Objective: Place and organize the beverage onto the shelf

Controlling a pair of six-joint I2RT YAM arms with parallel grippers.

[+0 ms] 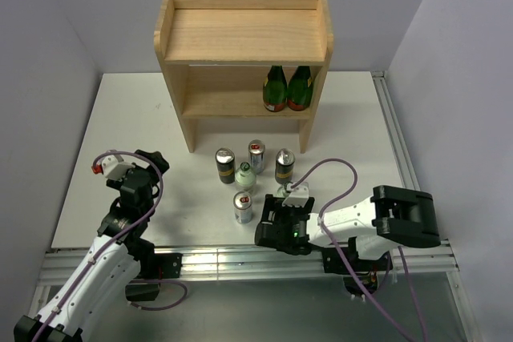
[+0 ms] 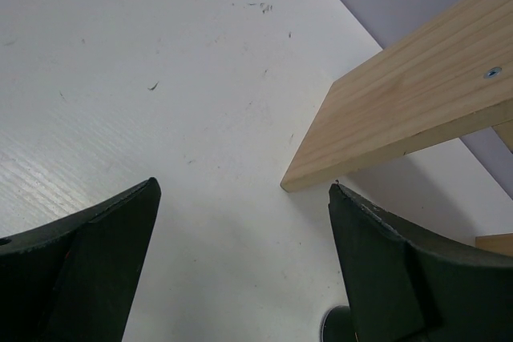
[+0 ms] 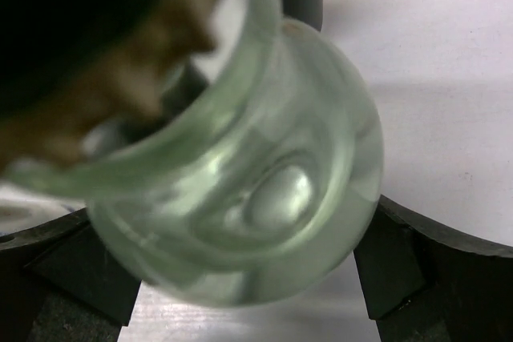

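Where the arms are bolted at the near edge of the worktop, the right hand reaches forward to the nearest drink, a clear glass bottle standing upright. Its fingers are spread wide with the bottle between them (the close view is too blurred to tell whether either pad touches the glass). Off to the left, the left hand hovers above bare worktop, also spread and holding nothing, and faces the foot of a side board of the shelf.

Just left of the right hand stands a silver can. A little farther is a second glass bottle with a green cap. Behind these runs a row of three: a black can with a gold band on the left, a second silver can in the middle, and a second black can on the right, just beyond the first bottle.

All six drinks stand on the worktop in front of the shelf. Farthest back, its lower board carries two dark green bottles at the right end.
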